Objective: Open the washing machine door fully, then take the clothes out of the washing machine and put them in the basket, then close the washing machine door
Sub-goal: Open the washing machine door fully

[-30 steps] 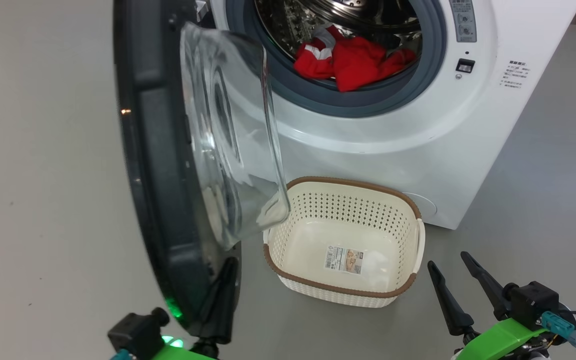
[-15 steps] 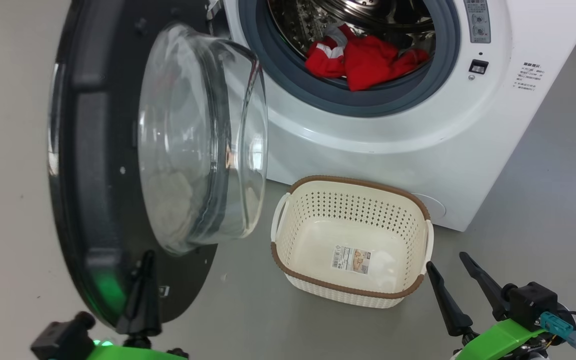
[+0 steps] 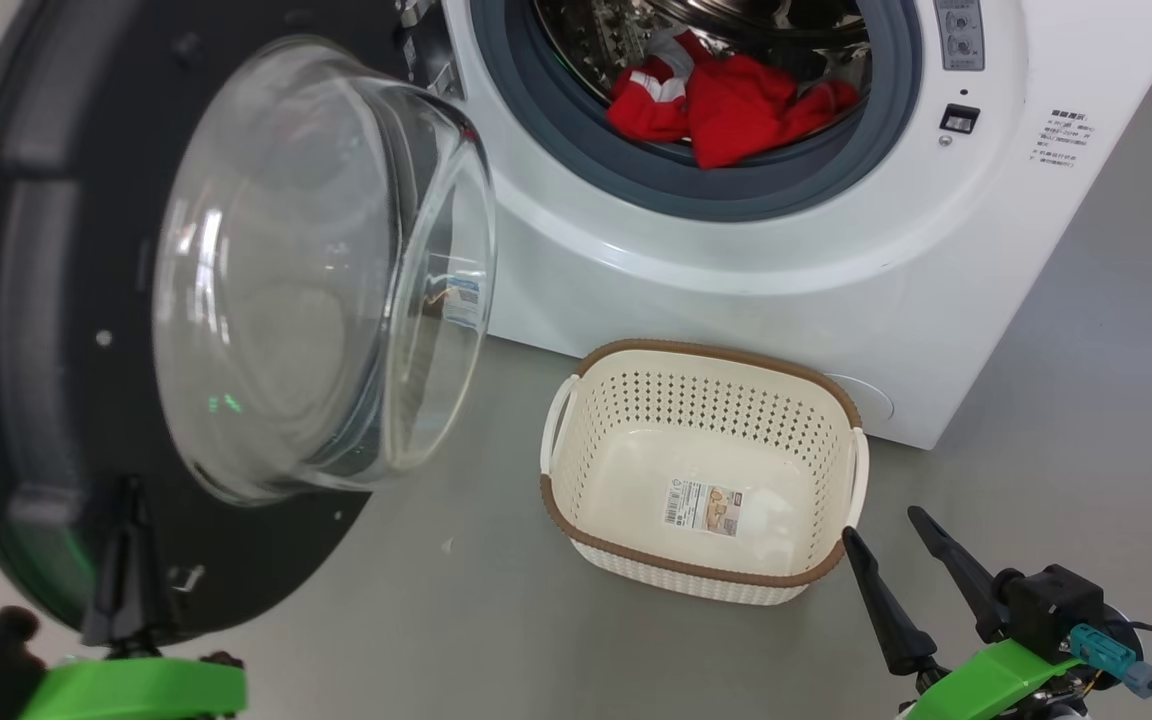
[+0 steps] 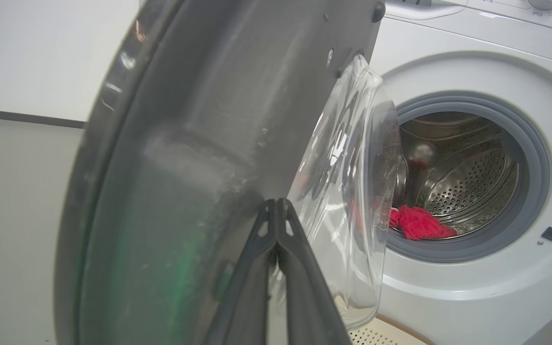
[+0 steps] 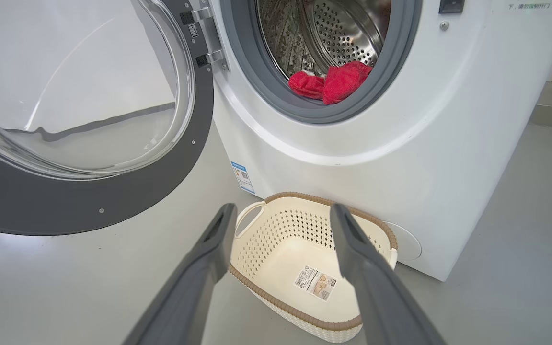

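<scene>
Against the tips of the left gripper [image 4: 276,207], the inner face of the washing machine door [image 4: 185,120] is being touched near its lower rim. This gripper's two fingers are being held pressed together, with nothing pinched between them. Ahead of the right gripper [image 3: 882,524] and above it, the clothes [image 3: 736,105] are being left heaped on the front lip of the drum [image 5: 343,28], inside the washing machine [image 3: 736,300]. That gripper's fingers are being held spread wide and empty. The heap's long axis is being presented crosswise to the line of those fingers. Just ahead of and below the same fingertips, the basket [image 3: 696,575] is being kept empty. The right arm is being judged the nearer one for the reach into the drum, the path from it being unblocked by the door.
</scene>
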Robot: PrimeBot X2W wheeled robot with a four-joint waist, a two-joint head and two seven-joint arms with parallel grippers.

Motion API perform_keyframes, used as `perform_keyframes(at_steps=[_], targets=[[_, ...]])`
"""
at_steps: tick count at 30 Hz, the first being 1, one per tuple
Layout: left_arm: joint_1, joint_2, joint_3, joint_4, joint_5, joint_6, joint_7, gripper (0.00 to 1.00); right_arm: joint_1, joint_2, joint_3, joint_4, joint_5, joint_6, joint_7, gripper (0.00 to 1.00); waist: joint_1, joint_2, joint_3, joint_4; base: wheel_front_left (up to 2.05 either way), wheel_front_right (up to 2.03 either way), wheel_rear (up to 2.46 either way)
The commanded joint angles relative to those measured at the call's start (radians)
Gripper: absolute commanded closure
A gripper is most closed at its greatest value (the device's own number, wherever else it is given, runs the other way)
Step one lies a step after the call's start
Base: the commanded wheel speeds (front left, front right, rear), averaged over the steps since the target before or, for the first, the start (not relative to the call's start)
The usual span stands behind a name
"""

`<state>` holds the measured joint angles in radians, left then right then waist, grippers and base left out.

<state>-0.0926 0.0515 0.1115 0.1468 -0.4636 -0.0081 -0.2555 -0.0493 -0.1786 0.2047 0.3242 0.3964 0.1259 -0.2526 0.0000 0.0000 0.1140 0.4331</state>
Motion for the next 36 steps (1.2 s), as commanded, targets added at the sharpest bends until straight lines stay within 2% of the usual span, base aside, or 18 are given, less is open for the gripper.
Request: perform_keyframes(at_steps=[1, 12, 22, 36], targets=[[-0.049, 0.041, 0.08, -0.008, 0.011, 0.003, -0.006, 1.0, -0.036, -0.011, 0.022, -0.019, -0.002, 0.005, -0.009, 0.0, 0.0, 0.0, 0.005, -0.002, 0.0, 0.0, 0.0], [-0.133, 0.083, 0.221, 0.096, 0.049, -0.025, -0.006, 1.0, -0.048, -0.023, 0.022, -0.022, -0.004, 0.005, -0.009, 0.0, 0.0, 0.0, 0.035, -0.006, 0.0, 0.0, 0.0], [-0.251, 0.143, 0.34, 0.266, 0.092, -0.068, -0.006, 1.0, -0.062, -0.03, 0.024, -0.027, -0.006, 0.005, -0.009, 0.0, 0.0, 0.0, 0.072, -0.015, 0.0, 0.0, 0.0], [-0.39, 0.185, 0.463, 0.44, 0.182, -0.109, -0.006, 1.0, -0.082, -0.049, 0.019, -0.032, -0.008, 0.005, -0.009, 0.0, 0.0, 0.0, 0.12, -0.029, 0.0, 0.0, 0.0]])
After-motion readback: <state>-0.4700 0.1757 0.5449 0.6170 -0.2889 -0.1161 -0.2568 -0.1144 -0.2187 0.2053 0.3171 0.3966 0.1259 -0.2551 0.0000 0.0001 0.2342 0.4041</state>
